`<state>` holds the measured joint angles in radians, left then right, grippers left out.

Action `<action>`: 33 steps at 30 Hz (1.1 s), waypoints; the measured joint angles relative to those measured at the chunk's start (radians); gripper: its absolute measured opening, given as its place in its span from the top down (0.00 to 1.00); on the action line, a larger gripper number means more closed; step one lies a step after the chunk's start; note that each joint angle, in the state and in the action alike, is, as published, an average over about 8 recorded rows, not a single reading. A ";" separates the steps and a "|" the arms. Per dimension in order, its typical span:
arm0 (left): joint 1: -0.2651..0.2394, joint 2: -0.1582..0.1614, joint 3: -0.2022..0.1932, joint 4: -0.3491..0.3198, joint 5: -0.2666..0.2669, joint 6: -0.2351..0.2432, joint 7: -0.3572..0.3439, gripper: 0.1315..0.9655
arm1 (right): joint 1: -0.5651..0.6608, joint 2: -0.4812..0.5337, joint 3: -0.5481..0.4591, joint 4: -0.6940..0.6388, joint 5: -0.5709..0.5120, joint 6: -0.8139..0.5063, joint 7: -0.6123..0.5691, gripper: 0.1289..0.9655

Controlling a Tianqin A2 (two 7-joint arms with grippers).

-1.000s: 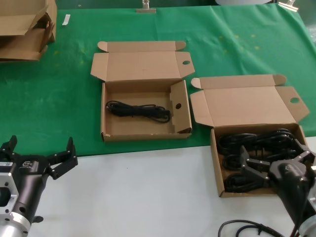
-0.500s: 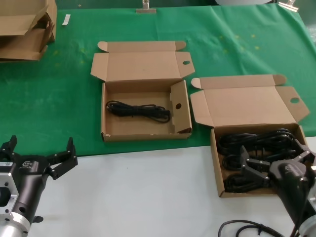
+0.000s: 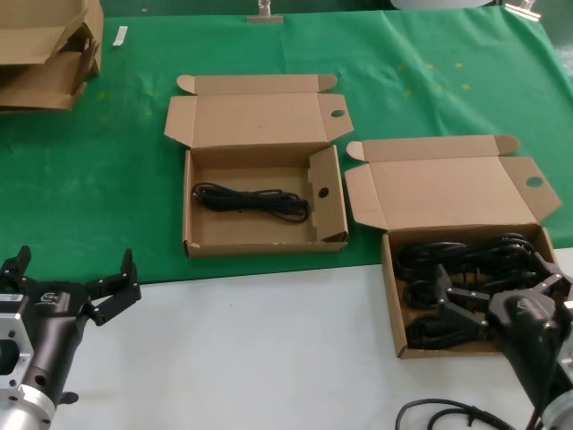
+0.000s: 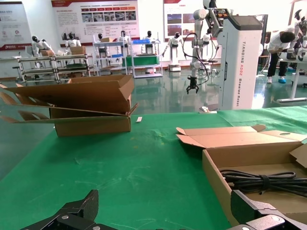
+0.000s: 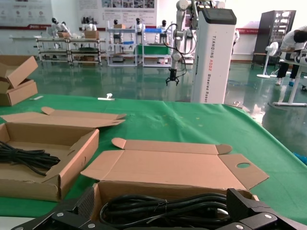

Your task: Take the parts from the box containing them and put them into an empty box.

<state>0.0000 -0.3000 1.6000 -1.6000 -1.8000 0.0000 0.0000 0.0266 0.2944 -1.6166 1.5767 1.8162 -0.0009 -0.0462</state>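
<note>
Barely started: one cable (image 3: pixel 251 201) sits in the flap box (image 3: pixel 329 224), a pile (image 3: pixel 466 269) remains in the right box (image 3: pixel 391 296). Right end effector (image 3: pixel 501 300) hovers there, released; left end effector (image 3: pixel 67 285) idles, spread wide.

The box with the holed inner flap (image 3: pixel 264 202) holds one cable bundle (image 3: pixel 251 200) and sits left of the cable-filled box (image 3: pixel 470 287) (stacked cartons (image 3: pixel 45 54) lie far left, behind).

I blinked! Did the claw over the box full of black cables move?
No. The right claw sits at the same spot over the brown cardboard box of black cables.
</note>
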 joint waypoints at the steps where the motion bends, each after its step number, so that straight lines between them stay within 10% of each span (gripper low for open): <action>1: 0.000 0.000 0.000 0.000 0.000 0.000 0.000 0.00 | 0.000 0.000 0.000 0.000 0.000 0.000 0.000 0.00; 33: 0.000 0.000 0.000 0.000 0.000 0.000 0.000 0.00 | 0.000 0.000 0.000 0.000 0.000 0.000 0.000 0.00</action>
<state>0.0000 -0.3000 1.6000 -1.6000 -1.8000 0.0000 0.0000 0.0266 0.2944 -1.6166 1.5767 1.8162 -0.0009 -0.0462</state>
